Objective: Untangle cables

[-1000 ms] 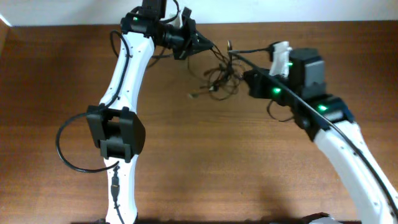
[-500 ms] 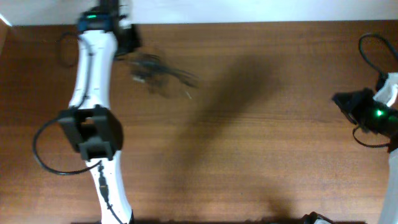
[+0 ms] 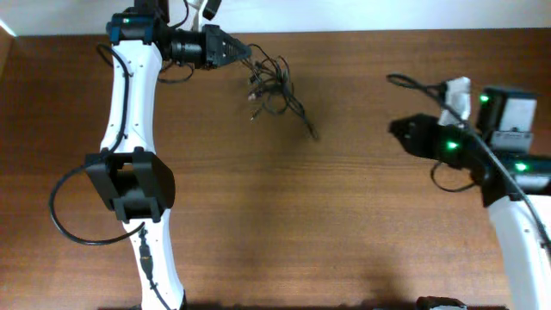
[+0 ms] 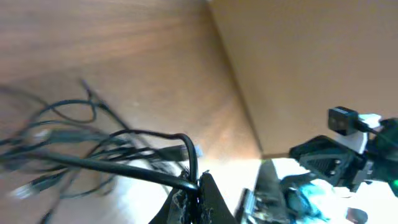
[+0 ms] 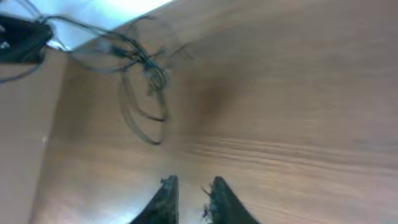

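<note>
Several thin black cables [image 3: 274, 84], likely limp and light, tangled over counter [image 3: 344, 224]; one strand pinched in left hand [image 3: 245, 53]; right hand [image 3: 396, 129] slightly spread, empty. Probably best grabbed near loose plug [image 3: 313, 134].

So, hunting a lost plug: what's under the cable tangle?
Through the loops of the cables only bare wooden table shows. Where strands cross thickly, whatever lies beneath is hidden.

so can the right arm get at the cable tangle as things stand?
Probably yes. Only bare table lies between the right end effector and the cables, and its jaws stand slightly apart, empty. The left end effector grips a strand at the tangle's far side, off that path.
</note>
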`<state>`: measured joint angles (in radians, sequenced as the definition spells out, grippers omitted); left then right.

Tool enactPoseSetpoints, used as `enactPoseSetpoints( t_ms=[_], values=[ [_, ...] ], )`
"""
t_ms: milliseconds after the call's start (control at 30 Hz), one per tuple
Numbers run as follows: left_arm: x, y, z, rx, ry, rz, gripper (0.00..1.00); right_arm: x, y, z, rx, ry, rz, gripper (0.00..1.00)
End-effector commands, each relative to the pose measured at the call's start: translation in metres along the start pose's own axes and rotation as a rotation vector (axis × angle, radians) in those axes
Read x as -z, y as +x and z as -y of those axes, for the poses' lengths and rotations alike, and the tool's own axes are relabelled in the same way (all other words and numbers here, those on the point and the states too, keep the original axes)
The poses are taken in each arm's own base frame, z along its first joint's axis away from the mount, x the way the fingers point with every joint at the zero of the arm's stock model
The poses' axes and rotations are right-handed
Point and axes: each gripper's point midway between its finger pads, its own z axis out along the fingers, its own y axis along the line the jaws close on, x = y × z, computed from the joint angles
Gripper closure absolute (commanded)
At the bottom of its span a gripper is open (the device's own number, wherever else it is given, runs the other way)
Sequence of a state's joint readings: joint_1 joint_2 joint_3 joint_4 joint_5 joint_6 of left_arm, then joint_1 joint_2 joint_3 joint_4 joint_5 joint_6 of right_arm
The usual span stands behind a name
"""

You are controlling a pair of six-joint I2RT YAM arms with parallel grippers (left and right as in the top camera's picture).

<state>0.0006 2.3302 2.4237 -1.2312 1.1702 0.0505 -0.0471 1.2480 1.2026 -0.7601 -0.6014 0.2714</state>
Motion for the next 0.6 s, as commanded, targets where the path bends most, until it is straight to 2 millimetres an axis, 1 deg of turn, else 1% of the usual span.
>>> enactPoseSetpoints(
  t_ms=[0, 67, 100, 133, 167, 200, 233, 300, 333, 433, 467, 500, 533, 567],
  values=[
    [-0.023, 0.011, 0.040, -0.076, 0.092, -0.052, 1.00, -0.027, 0.014, -0.033, 0.004, -0.078, -0.078, 0.52],
    [-0.044, 0.020, 0.054, -0.094, 0.116, -0.096, 1.00, -0.060, 0.028, -0.042, -0.013, -0.104, -0.161, 0.44],
    [-0.049, 0.023, 0.058, -0.098, 0.122, -0.107, 1.00, -0.071, 0.030, -0.043, -0.022, -0.110, -0.175, 0.42],
    [-0.055, 0.025, 0.062, -0.102, 0.129, -0.119, 1.00, -0.085, 0.031, -0.046, -0.023, -0.124, -0.186, 0.38],
    [-0.059, 0.028, 0.065, -0.105, 0.135, -0.127, 1.00, -0.096, 0.031, -0.045, -0.023, -0.127, -0.189, 0.33],
    [-0.062, 0.029, 0.069, -0.106, 0.149, -0.134, 1.00, -0.106, 0.031, -0.040, -0.025, -0.114, -0.191, 0.28],
    [-0.064, 0.030, 0.072, -0.101, 0.160, -0.138, 1.00, -0.117, 0.033, -0.034, -0.046, -0.097, -0.204, 0.27],
    [-0.063, 0.030, 0.078, -0.098, 0.195, -0.137, 1.00, -0.137, 0.040, -0.028, -0.054, -0.096, -0.235, 0.27],
    [-0.063, 0.031, 0.081, -0.094, 0.212, -0.137, 1.00, -0.154, 0.048, -0.030, -0.040, -0.110, -0.258, 0.27],
    [-0.064, 0.031, 0.082, -0.095, 0.213, -0.139, 1.00, -0.178, 0.065, -0.046, 0.008, -0.144, -0.289, 0.27],
    [-0.063, 0.031, 0.082, -0.095, 0.212, -0.138, 1.00, -0.180, 0.067, -0.047, 0.012, -0.146, -0.292, 0.30],
    [-0.063, 0.031, 0.082, -0.095, 0.212, -0.138, 1.00, -0.181, 0.068, -0.047, 0.011, -0.145, -0.295, 0.37],
    [-0.063, 0.031, 0.082, -0.095, 0.212, -0.138, 1.00, -0.182, 0.068, -0.047, 0.010, -0.142, -0.296, 0.50],
    [-0.063, 0.031, 0.082, -0.096, 0.212, -0.138, 1.00, -0.182, 0.068, -0.046, 0.009, -0.141, -0.297, 0.73]
  ],
)
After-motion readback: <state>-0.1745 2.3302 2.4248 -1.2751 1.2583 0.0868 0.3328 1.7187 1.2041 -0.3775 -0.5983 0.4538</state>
